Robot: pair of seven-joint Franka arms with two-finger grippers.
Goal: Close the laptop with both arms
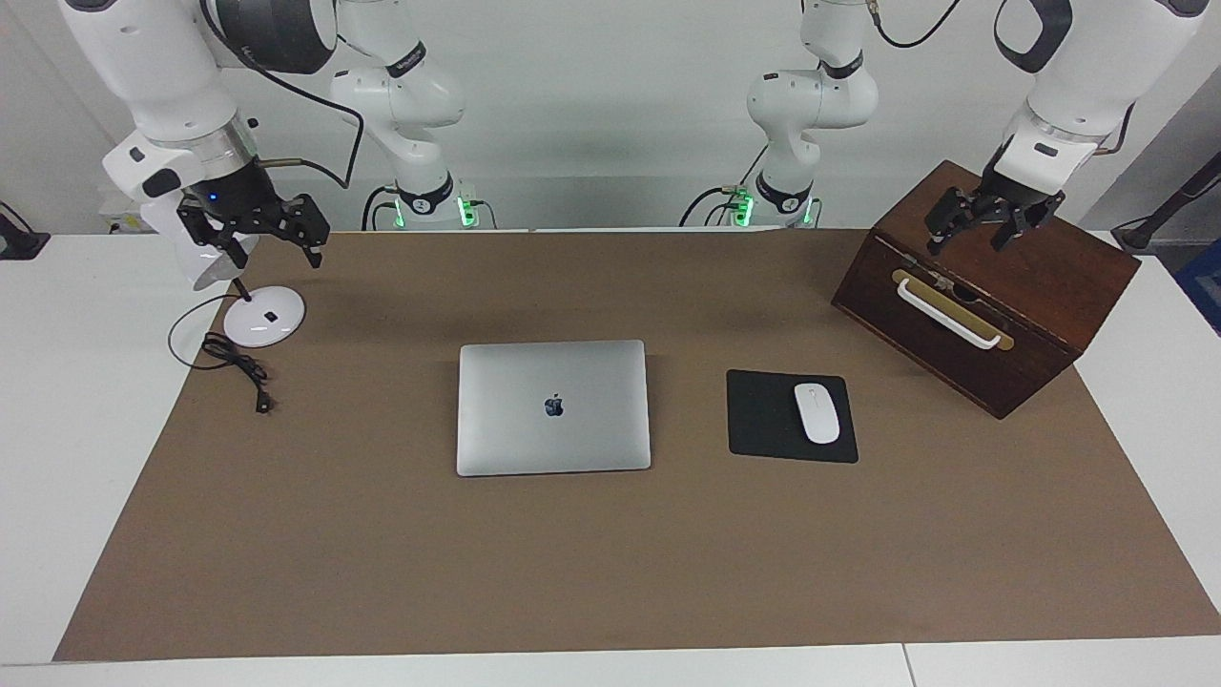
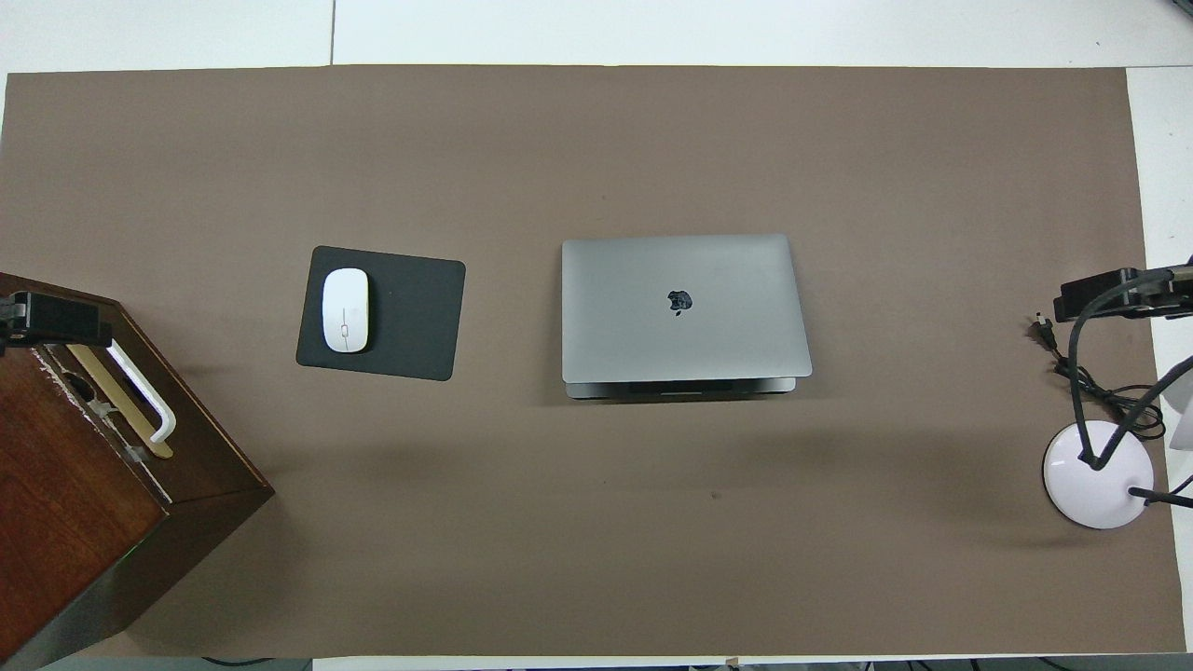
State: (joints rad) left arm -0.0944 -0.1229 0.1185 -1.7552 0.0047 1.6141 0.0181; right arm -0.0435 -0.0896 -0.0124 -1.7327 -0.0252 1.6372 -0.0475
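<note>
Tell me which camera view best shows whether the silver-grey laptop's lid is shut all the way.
The overhead view: the thin silver-grey metal laptop shows its lid edge and the base edge below it on the side nearer the robots, so any gap can be judged there. The facing view shows only the lid top with its logo, tilted slightly up.
</note>
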